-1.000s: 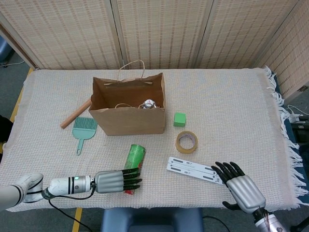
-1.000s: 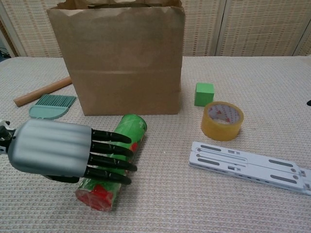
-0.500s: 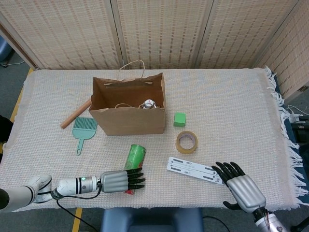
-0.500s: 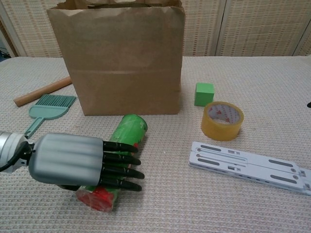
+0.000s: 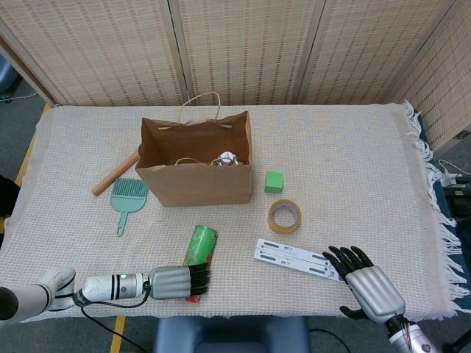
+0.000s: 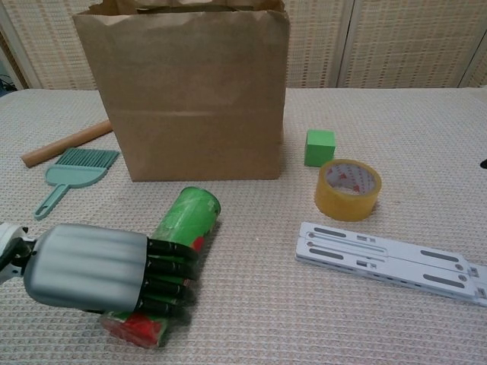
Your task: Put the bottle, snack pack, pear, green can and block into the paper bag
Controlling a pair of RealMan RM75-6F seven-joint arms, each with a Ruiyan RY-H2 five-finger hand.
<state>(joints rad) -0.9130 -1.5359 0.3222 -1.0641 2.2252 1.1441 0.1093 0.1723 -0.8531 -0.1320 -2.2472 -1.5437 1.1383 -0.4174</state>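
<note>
The green can [image 5: 200, 245] [image 6: 185, 220] lies on its side on the cloth in front of the paper bag [image 5: 195, 187] [image 6: 183, 99]. My left hand [image 5: 175, 282] [image 6: 99, 266] covers the can's near, red end, its dark fingers curled down around it. The bag stands upright and open, with something crumpled and silvery [image 5: 226, 159] inside. The green block [image 5: 274, 181] [image 6: 319, 147] sits just right of the bag. My right hand [image 5: 364, 279] hovers palm down above the table's front right, fingers spread, holding nothing. Bottle, snack pack and pear are not visible outside the bag.
A roll of tape [image 5: 284, 216] [image 6: 348, 188] lies near the block, with a white slotted bracket [image 5: 294, 258] [image 6: 388, 261] in front of it. Left of the bag are a green hand brush [image 5: 126, 197] [image 6: 76, 171] and a wooden stick [image 5: 114, 173] [image 6: 65, 144].
My left hand's fingers went from stretched flat over the can to curled around it. The can slid toward the front edge and swung slightly left. The right hand stayed still.
</note>
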